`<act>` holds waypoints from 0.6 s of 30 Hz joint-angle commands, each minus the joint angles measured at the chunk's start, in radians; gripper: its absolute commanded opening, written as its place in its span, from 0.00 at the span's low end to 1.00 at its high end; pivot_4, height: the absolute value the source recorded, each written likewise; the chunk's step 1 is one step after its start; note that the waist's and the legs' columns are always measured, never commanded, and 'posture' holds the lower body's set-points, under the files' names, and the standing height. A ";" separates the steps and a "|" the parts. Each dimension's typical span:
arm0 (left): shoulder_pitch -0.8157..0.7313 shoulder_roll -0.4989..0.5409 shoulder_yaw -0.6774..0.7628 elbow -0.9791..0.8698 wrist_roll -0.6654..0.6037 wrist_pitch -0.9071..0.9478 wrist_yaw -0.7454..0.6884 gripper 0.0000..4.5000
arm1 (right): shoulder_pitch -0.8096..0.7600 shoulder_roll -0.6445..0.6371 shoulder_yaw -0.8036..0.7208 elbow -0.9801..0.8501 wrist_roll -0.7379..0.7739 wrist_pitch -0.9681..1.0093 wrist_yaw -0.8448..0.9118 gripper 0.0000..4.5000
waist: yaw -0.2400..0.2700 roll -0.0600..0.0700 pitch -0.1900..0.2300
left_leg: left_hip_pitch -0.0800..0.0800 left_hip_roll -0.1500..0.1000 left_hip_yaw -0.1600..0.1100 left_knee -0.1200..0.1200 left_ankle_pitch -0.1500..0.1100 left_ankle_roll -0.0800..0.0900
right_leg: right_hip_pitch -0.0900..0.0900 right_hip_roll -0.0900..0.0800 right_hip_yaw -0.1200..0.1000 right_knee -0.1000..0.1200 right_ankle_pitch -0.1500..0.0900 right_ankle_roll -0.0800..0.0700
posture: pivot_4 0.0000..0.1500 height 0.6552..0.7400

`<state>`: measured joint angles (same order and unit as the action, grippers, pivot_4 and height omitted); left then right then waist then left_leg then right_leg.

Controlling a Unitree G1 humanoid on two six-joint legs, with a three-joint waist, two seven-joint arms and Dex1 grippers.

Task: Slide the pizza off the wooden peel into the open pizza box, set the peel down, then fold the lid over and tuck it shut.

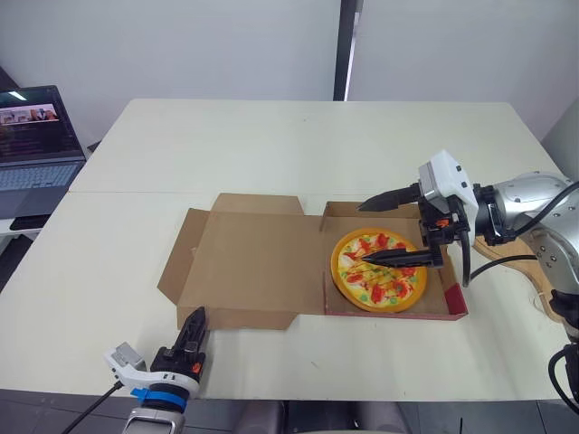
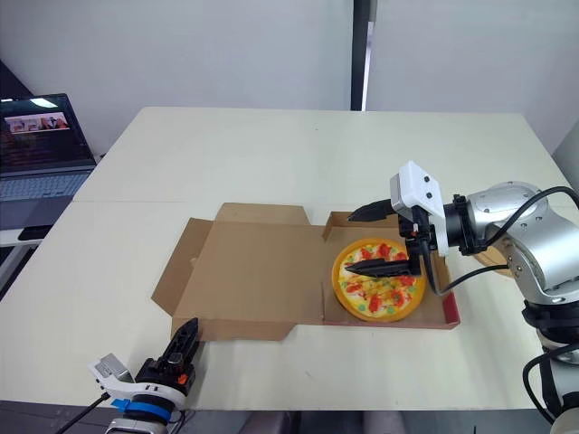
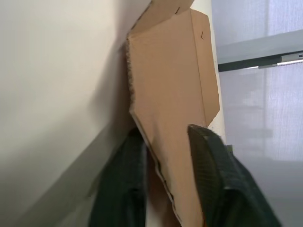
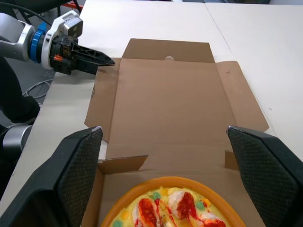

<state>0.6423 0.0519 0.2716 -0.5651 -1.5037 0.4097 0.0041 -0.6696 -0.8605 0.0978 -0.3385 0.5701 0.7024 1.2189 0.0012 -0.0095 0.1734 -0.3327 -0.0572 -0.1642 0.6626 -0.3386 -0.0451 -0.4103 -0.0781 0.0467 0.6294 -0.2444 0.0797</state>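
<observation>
Pizza boxed, lid fold comes next

At the far left a laptop (image 1: 36, 136) sits open beside the pale table (image 1: 271, 145). At the near edge, the left gripper (image 1: 194, 327) is closing on the near-left corner flap of the lid (image 1: 258, 262). The left wrist view shows the cardboard between its two fingers, not yet gripped. The lid lies flat, folded out to the left of the box (image 1: 339, 217). The pizza (image 1: 380, 271) rests inside the box. The right gripper (image 1: 391, 228) hangs over it with its fingers spread wide, holding nothing. Further right, the peel (image 1: 517, 248) appears to lie on the table under the right arm.

Judging by this, the slide and the set-down are done and the fold is in hand. The next move calls for lifting the flap and swinging the lid over to the right. The right gripper must get clear of the box first. A plain wall with a dark upright strip (image 1: 346, 50) backs the table.
</observation>
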 commanded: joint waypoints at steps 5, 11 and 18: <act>-0.042 0.047 0.023 0.022 0.027 0.009 -0.022 0.01 | -0.014 -0.002 -0.024 -0.024 0.008 -0.007 -0.012 1.00 | 0.002 0.002 -0.001 | 0.000 0.000 0.000 0.000 0.000 0.000 | 0.000 0.000 -0.001 0.000 0.000 0.000 | 1.00 1.00; -0.066 0.140 0.059 0.004 0.047 0.030 -0.055 0.01 | 0.019 0.000 -0.053 -0.011 -0.021 -0.031 -0.074 1.00 | 0.002 0.002 -0.001 | 0.000 0.001 -0.001 0.000 0.000 0.000 | 0.000 0.000 -0.001 0.000 0.000 0.000 | 1.00 1.00; -0.195 0.269 0.089 -0.066 0.087 0.039 -0.085 0.01 | 0.041 0.001 -0.100 0.123 -0.183 -0.145 -0.243 1.00 | 0.002 0.002 -0.001 | 0.000 0.000 -0.001 0.000 0.000 -0.001 | 0.000 0.000 -0.001 0.000 0.001 0.000 | 1.00 1.00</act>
<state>0.4686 0.2992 0.3389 -0.5701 -1.4282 0.4511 -0.0577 -0.6316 -0.8452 0.0470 -0.2411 0.4246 0.6005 1.0090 0.0035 -0.0079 0.1724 -0.3326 -0.0569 -0.1648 0.6627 -0.3381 -0.0459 -0.4103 -0.0776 0.0459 0.6293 -0.2438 0.0793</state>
